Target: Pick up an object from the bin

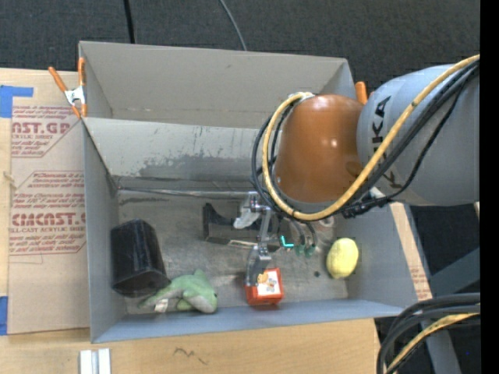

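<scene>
You have the gripper [257, 269] low in the bin [101, 209], near the front wall and a little right of the middle. It hangs under the orange cover [316, 150] on the wrist. Its tip comes down at the upper left edge of a small red box [264, 288], the thing nearest to it. You cannot tell from this view whether the tip touches the box, nor whether the gripper stands wide or narrow, and nothing can be seen held in it. The red box lies on the bin floor close to the front wall and carries a white label on top. The print on that label is too small to read. To the right of the box, apart from it, lies a yellow lemon-shaped thing [343, 257] near the right wall. To the left, a green soft toy [189, 293] lies along the front wall. Beside the toy, in the front left corner, stands a black cylinder [136, 257]. Behind the gripper, toward the middle of the floor, lies a dark angular thing [217, 223] whose kind you cannot make out. On the arm [421, 139], black letters that look like part of the KUKA name run along the pale casing.
</scene>
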`<state>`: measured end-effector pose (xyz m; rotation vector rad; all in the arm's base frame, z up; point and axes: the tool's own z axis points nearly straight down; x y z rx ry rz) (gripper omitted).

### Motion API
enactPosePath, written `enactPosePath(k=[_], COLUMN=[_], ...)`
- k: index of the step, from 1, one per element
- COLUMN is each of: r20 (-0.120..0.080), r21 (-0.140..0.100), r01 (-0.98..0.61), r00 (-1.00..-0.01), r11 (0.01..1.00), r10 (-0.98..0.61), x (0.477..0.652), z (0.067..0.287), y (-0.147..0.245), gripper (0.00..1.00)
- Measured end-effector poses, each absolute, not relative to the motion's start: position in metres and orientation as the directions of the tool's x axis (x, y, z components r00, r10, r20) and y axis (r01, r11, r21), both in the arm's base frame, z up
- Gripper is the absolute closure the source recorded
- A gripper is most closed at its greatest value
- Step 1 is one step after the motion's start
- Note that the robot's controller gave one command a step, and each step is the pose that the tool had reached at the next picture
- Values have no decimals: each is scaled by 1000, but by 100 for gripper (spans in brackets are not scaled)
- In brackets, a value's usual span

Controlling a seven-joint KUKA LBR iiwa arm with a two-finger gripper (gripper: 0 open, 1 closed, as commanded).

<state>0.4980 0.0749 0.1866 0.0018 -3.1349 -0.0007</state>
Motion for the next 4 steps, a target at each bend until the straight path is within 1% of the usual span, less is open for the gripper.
enactPosePath(k=[1, 2, 3, 4], r20=[0, 0, 1, -3], r21=[1, 2, 1, 2], r01=[-1, 214, 214, 220], r00=[-1000, -977, -977, -976], r11=[1000, 977, 977, 976], r10=[-1, 214, 214, 220], x=[500, 542, 542, 554], z=[190, 83, 83, 230], y=[75, 72, 72, 95], gripper=[0, 100, 100, 100])
